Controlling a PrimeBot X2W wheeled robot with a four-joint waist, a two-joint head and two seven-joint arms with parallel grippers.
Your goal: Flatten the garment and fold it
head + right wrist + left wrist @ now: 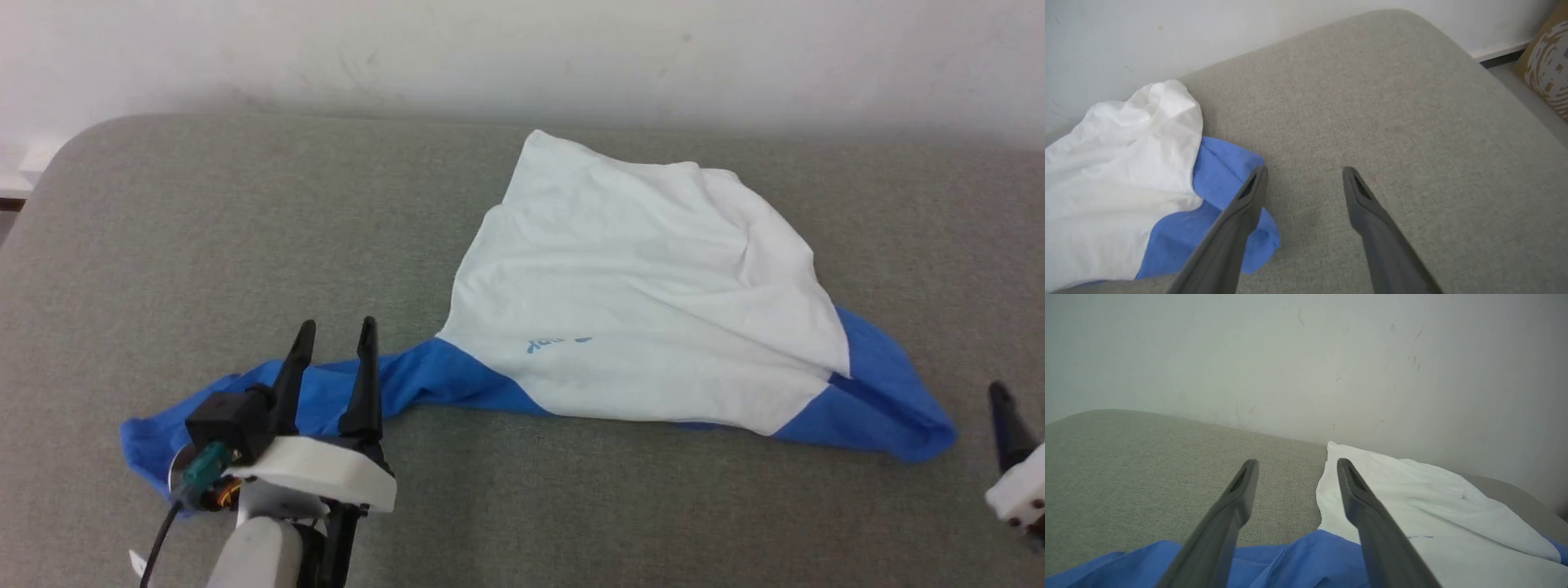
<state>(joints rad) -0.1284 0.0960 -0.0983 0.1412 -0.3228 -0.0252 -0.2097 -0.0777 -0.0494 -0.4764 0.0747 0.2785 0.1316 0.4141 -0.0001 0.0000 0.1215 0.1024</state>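
Shirt awaiting its spread: a white long-sleeved shirt (645,302) lies crumpled on a grey upholstered cushion (571,506) below a pale wall (490,49); its white body is rucked up toward the wall, faint blue lettering (555,343) showing near the front edge. The long axis runs side to side across the robot's front, from one bright blue sleeve (163,433) trailing off to the robot's left to the other blue sleeve (890,400) bunched short on its right. The left gripper (339,322) hangs over the trailing sleeve, fingers spread wide and holding nothing, tips pointing toward the wall; the right gripper (1305,170) stands just beyond the bunched sleeve's end, likewise spread and empty, grey fabric bare between its fingers. Each arm is the nearer to its own sleeve; the coming move likely turns on the left gripper alone pinching the shirt near the trailing sleeve, the body's wall-side corner being well out of either arm's immediate reach.
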